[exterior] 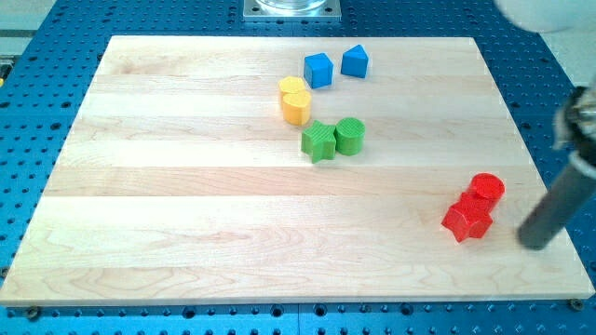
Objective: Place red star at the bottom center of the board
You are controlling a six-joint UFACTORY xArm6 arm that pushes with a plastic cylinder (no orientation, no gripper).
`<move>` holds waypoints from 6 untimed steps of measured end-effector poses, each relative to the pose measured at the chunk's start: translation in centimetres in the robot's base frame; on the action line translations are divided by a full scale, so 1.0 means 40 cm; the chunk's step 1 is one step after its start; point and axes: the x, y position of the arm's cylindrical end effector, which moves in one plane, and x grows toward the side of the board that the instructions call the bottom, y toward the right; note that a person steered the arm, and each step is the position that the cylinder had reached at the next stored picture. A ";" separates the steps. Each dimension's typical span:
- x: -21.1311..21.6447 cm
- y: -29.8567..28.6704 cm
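Observation:
The red star (pixel 467 221) lies near the board's lower right, touching a red cylinder (pixel 486 189) just above and right of it. My tip (pixel 534 245) is at the end of the dark rod that comes in from the view's right edge. It rests on the board to the right of and slightly below the red star, a short gap away, not touching it.
Near the top centre are a blue cube (pixel 318 70), a blue wedge-like block (pixel 354 61), a yellow heart (pixel 295 100), a green star (pixel 318 141) and a green cylinder (pixel 350 136). The wooden board (pixel 186 214) lies on a blue perforated table.

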 end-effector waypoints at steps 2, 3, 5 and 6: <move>-0.232 0.098; -0.114 -0.037; -0.029 -0.226; -0.026 -0.524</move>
